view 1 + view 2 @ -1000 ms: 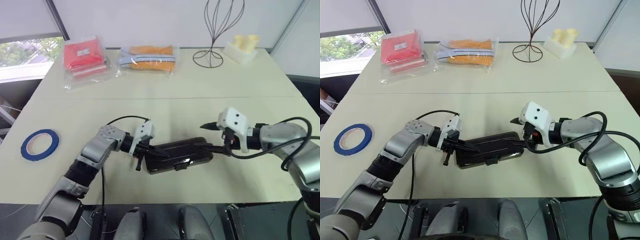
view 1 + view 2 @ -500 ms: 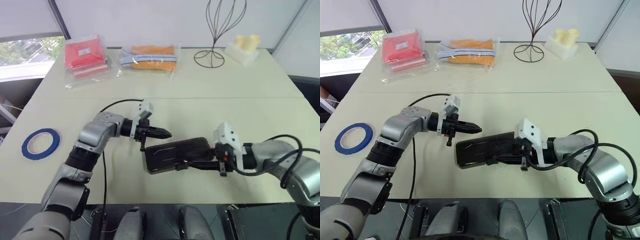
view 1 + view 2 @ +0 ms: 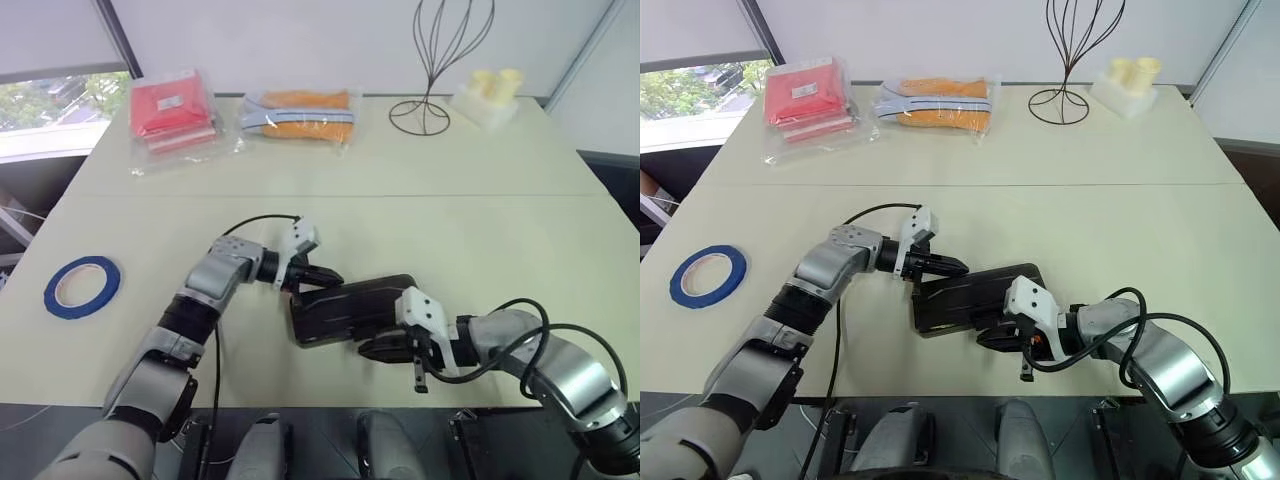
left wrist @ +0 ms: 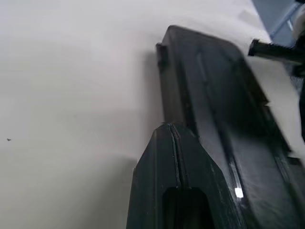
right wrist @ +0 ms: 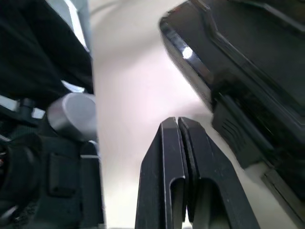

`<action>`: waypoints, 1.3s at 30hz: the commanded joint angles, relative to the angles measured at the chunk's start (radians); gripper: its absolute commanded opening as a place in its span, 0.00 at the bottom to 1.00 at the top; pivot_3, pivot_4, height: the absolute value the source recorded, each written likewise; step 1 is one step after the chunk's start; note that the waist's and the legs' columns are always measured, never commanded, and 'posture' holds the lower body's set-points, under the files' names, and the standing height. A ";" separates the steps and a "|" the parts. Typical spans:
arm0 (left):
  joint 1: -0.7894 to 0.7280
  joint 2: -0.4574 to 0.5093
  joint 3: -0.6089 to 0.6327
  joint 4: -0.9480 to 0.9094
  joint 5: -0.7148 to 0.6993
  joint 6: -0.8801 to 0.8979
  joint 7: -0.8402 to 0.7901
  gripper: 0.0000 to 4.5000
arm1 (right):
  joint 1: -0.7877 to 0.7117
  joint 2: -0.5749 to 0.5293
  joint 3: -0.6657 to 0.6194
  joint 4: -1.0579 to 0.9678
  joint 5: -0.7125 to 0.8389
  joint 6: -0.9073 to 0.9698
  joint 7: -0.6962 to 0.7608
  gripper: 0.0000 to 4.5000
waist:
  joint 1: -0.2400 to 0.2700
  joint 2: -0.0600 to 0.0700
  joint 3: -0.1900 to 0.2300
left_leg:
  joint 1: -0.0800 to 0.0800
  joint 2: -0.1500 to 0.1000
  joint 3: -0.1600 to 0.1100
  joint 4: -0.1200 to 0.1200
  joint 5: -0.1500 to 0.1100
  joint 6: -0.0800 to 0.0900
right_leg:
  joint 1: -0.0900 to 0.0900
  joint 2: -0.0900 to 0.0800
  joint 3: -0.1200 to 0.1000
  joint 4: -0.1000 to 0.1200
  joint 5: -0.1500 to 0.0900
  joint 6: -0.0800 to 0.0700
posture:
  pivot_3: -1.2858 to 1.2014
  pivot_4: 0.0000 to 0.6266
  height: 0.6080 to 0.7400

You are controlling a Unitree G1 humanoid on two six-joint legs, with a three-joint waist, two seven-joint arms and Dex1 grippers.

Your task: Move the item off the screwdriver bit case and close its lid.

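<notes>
Left tool (image 3: 333, 273): you see its two black fingers pressed together with nothing between them, the tip near the middle of the far long edge of the screwdriver bit case (image 3: 352, 309); whether it touches the case, you cannot tell.
Right tool (image 3: 987, 340): your right fingers are also pressed together and hold nothing; the tip sits at the near edge of the case, beside the small black latch tab (image 5: 237, 132).
Screwdriver bit case: it lies flat on the bench (image 3: 470, 230) near the front edge, at about 6 o'clock from the middle of the bench, between your two tools.
Lid (image 3: 975, 290): the dark smoky panel lies down over the case; whether the latch is engaged, you cannot tell.
Item: the blue tape roll (image 3: 81, 287) lies flat on the bench at about 9 o'clock from the case, well apart from it, near the left edge.
Far side of bench: at 11 o'clock a red packet (image 3: 170, 113) in clear wrap, at 12 an orange packet (image 3: 298, 114), at 1 a black wire stand (image 3: 430, 70) and a pale cream object (image 3: 487, 94).
</notes>
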 commanded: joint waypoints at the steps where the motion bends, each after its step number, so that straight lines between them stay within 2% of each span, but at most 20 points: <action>1: -0.003 -0.032 -0.016 0.047 0.034 -0.060 0.005 0.00 | -0.011 0.015 -0.005 -0.001 -0.030 -0.031 -0.031 0.01 | 0.000 0.000 0.000 | 0.000 0.000 0.000 0.000 0.000 0.000 | 0.000 0.000 0.000 0.000 0.000 0.000 | 0.52 0.24 1.00; 14: -0.004 -0.085 -0.026 0.115 0.077 -0.126 -0.016 0.00 | -0.021 0.034 0.001 0.012 -0.127 -0.057 -0.091 0.01 | -0.001 0.000 0.000 | 0.000 0.000 0.000 0.001 0.000 0.000 | 0.000 0.000 0.000 0.000 0.000 0.000 | 0.52 0.24 1.00; 30: 0.027 -0.095 -0.058 0.087 0.099 -0.123 -0.063 0.00 | -0.032 0.066 0.030 0.051 -0.271 -0.153 -0.149 0.01 | -0.005 -0.001 -0.001 | 0.001 0.000 0.000 0.003 0.000 0.000 | 0.002 0.000 0.000 0.001 0.000 0.000 | 0.52 0.24 1.00; 34: 0.027 -0.095 -0.055 0.080 0.097 -0.118 -0.059 0.00 | -0.032 0.067 0.025 0.038 -0.260 -0.138 -0.127 0.01 | -0.006 -0.001 -0.001 | 0.002 0.000 0.000 0.003 0.000 0.000 | 0.002 0.001 0.000 0.001 0.000 0.000 | 0.52 0.24 1.00; 39: 0.011 -0.080 -0.005 0.053 0.070 -0.078 -0.033 0.00 | -0.007 0.013 -0.030 -0.028 -0.178 -0.090 -0.057 0.01 | -0.002 -0.001 -0.001 | 0.001 0.000 0.000 0.003 0.000 0.001 | 0.003 0.001 0.000 0.001 0.000 0.000 | 0.52 0.24 1.00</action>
